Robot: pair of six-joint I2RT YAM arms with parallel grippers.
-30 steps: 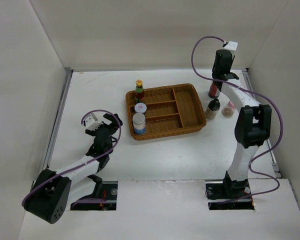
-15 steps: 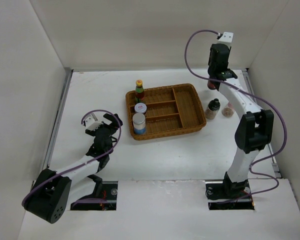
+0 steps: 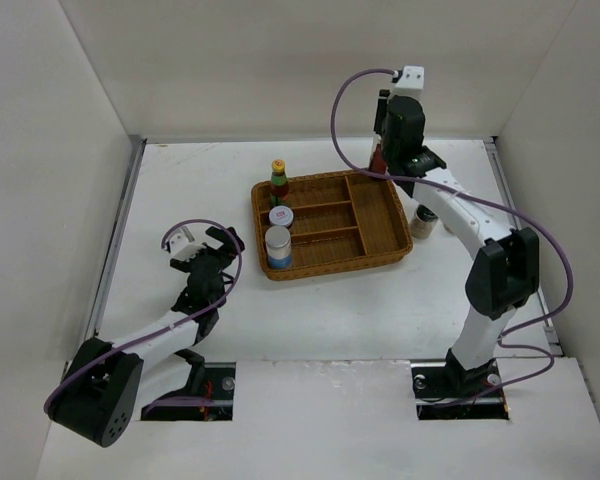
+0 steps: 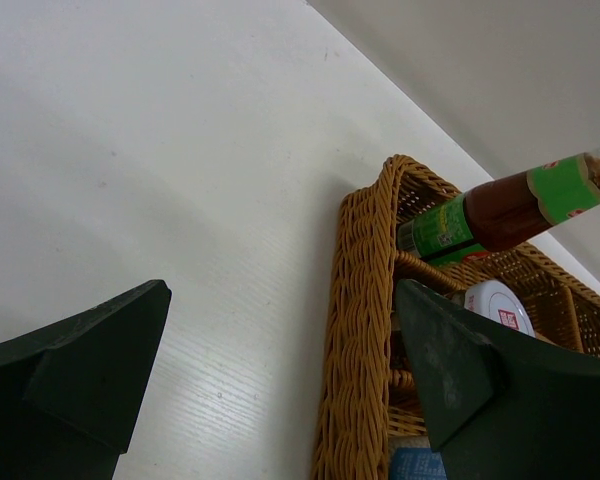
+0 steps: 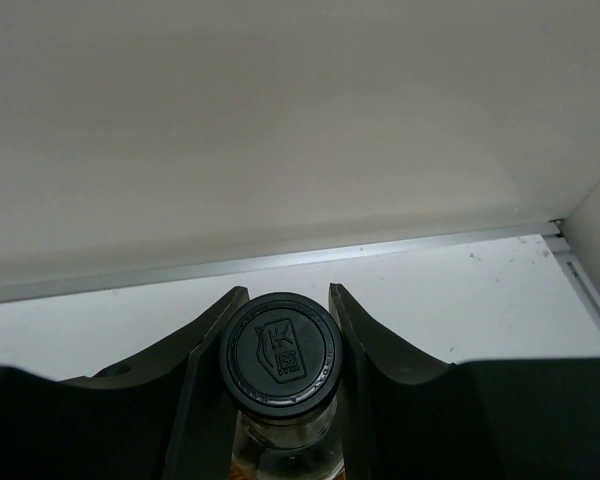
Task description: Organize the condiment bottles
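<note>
My right gripper [image 3: 382, 158] [image 5: 285, 292] is shut on the neck of the tall clear black-capped bottle [image 3: 377, 160] [image 5: 280, 355] and holds it in the air over the back right corner of the wicker tray [image 3: 380, 215]. In the tray's left compartments stand the yellow-capped sauce bottle [image 3: 278, 180] [image 4: 500, 205], the white-lidded jar [image 3: 281, 215] [image 4: 495, 305] and the silver-lidded jar [image 3: 278, 245]. The dark shaker [image 3: 425, 215] stands on the table right of the tray, partly behind my right arm. My left gripper [image 3: 205, 250] [image 4: 282, 290] is held open above the table left of the tray, with nothing in it.
White walls close in the table at the back and on both sides. The tray's rim [image 4: 365, 330] lies just right of my left fingers. The tray's middle and right compartments hold nothing. A purple cable loops over each arm.
My right arm has lifted the black-capped bottle off the table right of the tray and carried it left, over the tray's back right corner. The left arm has not moved.
</note>
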